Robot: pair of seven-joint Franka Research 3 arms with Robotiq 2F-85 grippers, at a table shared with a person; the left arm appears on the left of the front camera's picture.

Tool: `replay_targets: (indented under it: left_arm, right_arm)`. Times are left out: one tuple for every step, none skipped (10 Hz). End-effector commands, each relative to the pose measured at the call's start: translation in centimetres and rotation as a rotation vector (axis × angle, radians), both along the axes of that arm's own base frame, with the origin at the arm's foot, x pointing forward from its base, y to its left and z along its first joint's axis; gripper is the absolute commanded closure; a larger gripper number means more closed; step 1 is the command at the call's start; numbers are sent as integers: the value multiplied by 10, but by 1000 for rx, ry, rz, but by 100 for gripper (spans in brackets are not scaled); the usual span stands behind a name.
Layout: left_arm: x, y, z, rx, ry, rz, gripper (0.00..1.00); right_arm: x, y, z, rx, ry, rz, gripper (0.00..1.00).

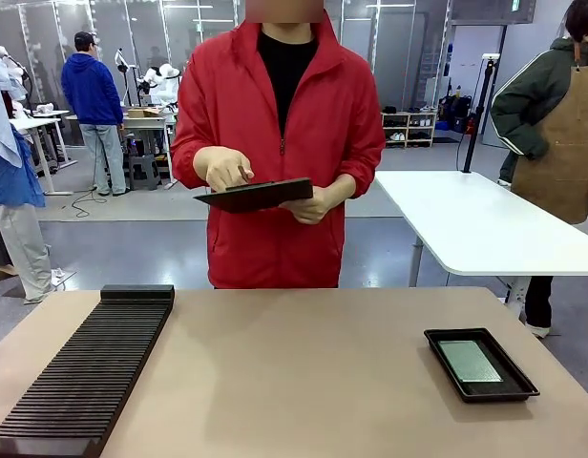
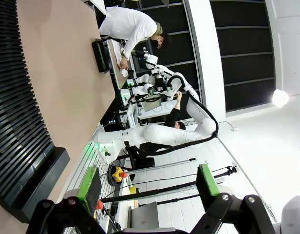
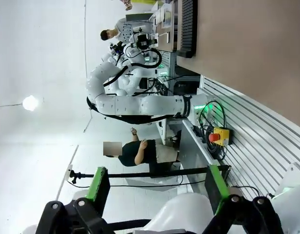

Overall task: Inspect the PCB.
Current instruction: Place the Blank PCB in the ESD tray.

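Observation:
The PCB (image 1: 470, 361), a thin green board with a dotted surface, lies flat inside a shallow black tray (image 1: 445, 349) at the table's right. Across the table a person in a red jacket holds a dark clipboard (image 1: 256, 195) in one hand and touches its top with the other. In the left wrist view my left gripper (image 2: 149, 187) stands open with nothing between its green pads, off the table's edge. In the right wrist view my right gripper (image 3: 157, 188) is open and empty too, likewise beside the table.
A long black ribbed rack (image 1: 89, 367) lies along the table's left side, also seen as the rack (image 2: 16, 122) in the left wrist view. The tan tabletop (image 1: 294, 372) lies bare between rack and tray. A white table (image 1: 475, 224) stands behind at right.

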State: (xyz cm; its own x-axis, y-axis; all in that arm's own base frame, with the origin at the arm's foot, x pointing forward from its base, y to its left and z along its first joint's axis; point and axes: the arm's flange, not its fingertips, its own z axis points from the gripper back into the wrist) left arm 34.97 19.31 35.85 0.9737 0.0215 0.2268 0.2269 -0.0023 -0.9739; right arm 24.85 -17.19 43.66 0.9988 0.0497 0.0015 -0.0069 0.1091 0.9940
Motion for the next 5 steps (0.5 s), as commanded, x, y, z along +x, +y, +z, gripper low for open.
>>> replay_targets:
  left_arm:
    - [-1, 1, 0, 15, 2, 1, 0]
    - [-1, 1, 0, 15, 2, 1, 0]
    - [-1, 1, 0, 15, 2, 1, 0]
    - [-1, 1, 0, 15, 2, 1, 0]
    - [-1, 1, 0, 15, 2, 1, 0]
  right_arm:
    - [0, 1, 4, -18, -7, -1, 0]
    - [0, 1, 4, -18, -7, -1, 0]
    - [0, 1, 4, -18, -7, -1, 0]
    - [0, 1, 4, -18, -7, -1, 0]
    - [0, 1, 4, -18, -7, -1, 0]
